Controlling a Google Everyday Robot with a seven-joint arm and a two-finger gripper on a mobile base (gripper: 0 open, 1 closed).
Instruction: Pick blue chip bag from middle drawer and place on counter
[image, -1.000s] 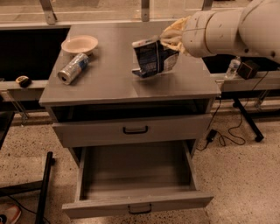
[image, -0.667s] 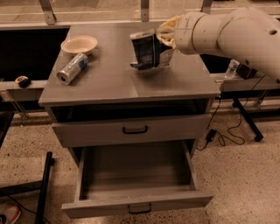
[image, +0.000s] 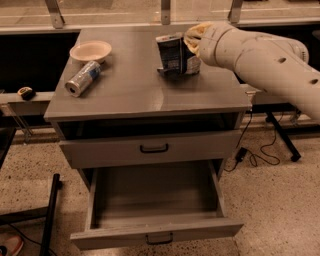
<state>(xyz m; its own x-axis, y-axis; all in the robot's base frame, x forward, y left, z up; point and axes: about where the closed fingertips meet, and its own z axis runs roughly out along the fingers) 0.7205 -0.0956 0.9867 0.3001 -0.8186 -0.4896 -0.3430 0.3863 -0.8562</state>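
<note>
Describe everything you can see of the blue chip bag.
The blue chip bag is small, crinkled and dark blue, with white lettering and pale silvery edges, apparently foil. It stands roughly upright on the counter, towards the far right as the camera sees it, its bottom edge seemingly touching the top. The gripper is against its right side.
</note>
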